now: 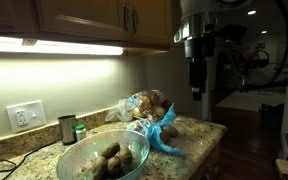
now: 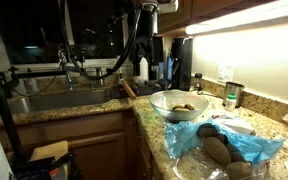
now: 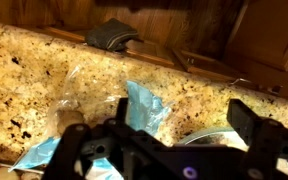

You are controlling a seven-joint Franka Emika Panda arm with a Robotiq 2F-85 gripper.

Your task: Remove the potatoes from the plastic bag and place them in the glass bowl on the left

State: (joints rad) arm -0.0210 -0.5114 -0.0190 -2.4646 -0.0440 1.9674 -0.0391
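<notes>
The glass bowl (image 1: 134, 160) sits at the counter's front and holds several potatoes (image 1: 109, 153). It also shows in an exterior view (image 2: 160, 100) and its rim shows in the wrist view (image 3: 206, 136). The plastic bag (image 1: 166, 133), clear with a blue part, lies next to the bowl with potatoes (image 1: 154, 102) still in it. It also shows in an exterior view (image 2: 246, 146) and in the wrist view (image 3: 144, 104). My gripper (image 1: 196, 88) hangs well above the counter, over the bag's edge. In the wrist view it (image 3: 164, 142) is open and empty.
A metal cup (image 1: 67, 128) and a small green-capped bottle (image 1: 81, 130) stand by the wall behind the bowl. A sink (image 2: 54, 100) lies beyond the bowl. Wall cabinets (image 1: 94, 20) hang above. A dark cloth (image 3: 112, 35) lies at the counter edge.
</notes>
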